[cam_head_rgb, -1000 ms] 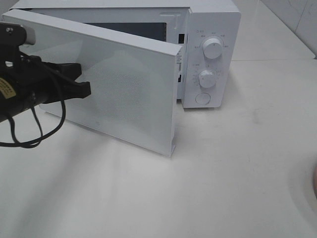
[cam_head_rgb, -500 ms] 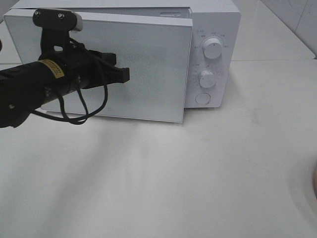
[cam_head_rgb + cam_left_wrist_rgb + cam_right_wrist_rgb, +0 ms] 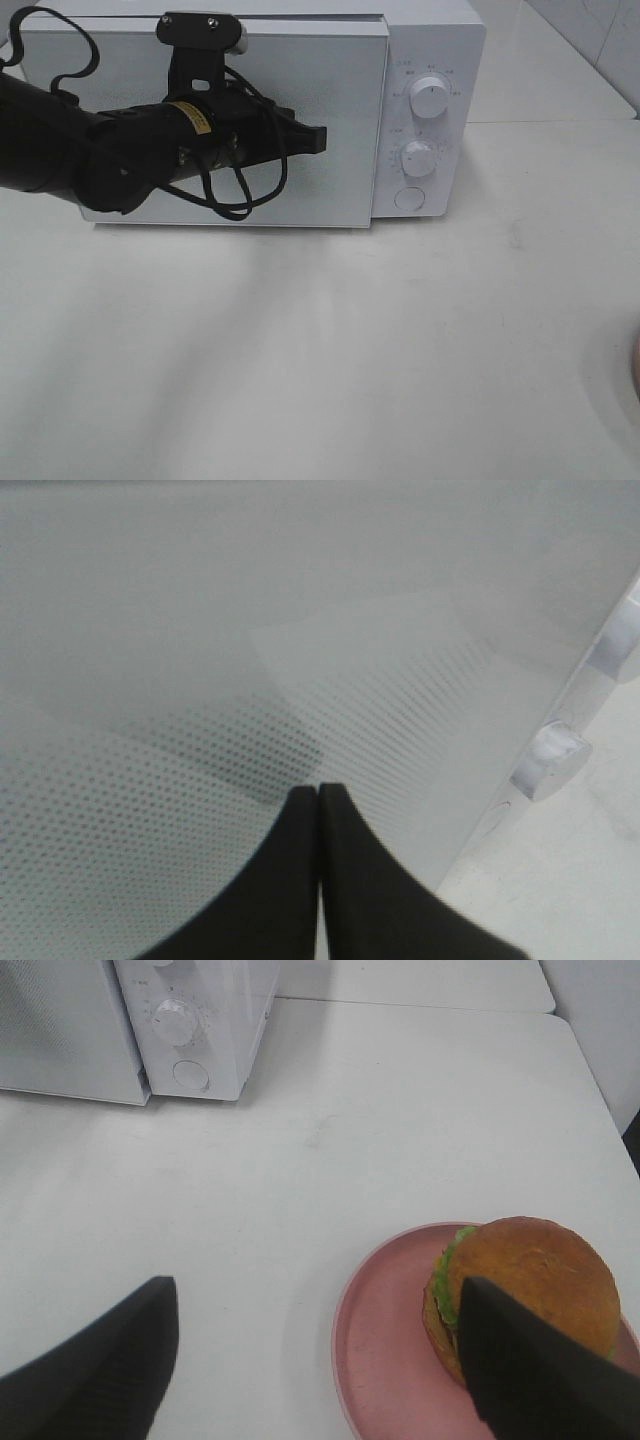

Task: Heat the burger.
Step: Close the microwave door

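The burger (image 3: 530,1280), with its golden bun and green lettuce, sits on a pink plate (image 3: 380,1360) in the right wrist view, close to one finger of my open right gripper (image 3: 315,1360), which holds nothing. The burger is out of the high view. The white microwave (image 3: 430,60) stands at the back of the table. Its door (image 3: 330,190) is still slightly ajar. My left gripper (image 3: 320,138) is shut, and its tips (image 3: 319,792) rest against the dotted door panel (image 3: 300,630).
Two knobs (image 3: 430,98) (image 3: 418,158) and a round button (image 3: 408,198) sit on the microwave's right panel. A sliver of the pink plate (image 3: 636,365) shows at the table's right edge. White table (image 3: 350,350) spreads in front of the microwave.
The microwave door has swung from partly open to nearly closed. My left arm moved right and back with it, its shut tips on the door. The right gripper stayed still.
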Motion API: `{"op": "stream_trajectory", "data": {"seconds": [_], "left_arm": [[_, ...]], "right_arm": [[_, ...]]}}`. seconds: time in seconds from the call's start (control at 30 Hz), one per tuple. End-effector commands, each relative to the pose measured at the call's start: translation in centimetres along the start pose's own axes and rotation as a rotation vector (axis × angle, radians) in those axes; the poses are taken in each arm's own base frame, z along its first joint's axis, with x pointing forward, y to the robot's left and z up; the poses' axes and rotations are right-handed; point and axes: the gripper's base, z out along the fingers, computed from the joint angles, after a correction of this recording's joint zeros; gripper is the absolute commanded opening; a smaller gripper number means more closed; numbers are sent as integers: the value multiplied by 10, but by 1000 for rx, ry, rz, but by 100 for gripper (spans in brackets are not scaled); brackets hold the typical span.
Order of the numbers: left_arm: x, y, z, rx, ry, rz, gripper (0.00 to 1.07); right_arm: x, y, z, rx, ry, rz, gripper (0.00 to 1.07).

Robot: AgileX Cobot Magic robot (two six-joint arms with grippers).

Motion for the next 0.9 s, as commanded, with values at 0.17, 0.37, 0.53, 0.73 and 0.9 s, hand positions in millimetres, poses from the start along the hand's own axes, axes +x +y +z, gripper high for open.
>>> {"op": "stream_trajectory", "data": {"seconds": [0.17,0.37,0.53,0.73,0.9], "left_arm": [[-25,4,22,-27,-106,-64,0],[-30,4,34,-42,-98,-58,0],[-27,-1,31,-21,-21,-24,0],[-20,-14,19,12,173,-9,0],[-21,-23,5,37,302,-1,0]], "right_arm": [[2,0,-3,1,-34,-4,75],[2,0,-3,1,-34,-4,75],[2,0,-3,1,-34,-4,75],[2,0,-3,1,-34,-4,75],[2,0,-3,1,-34,-4,75]]}}
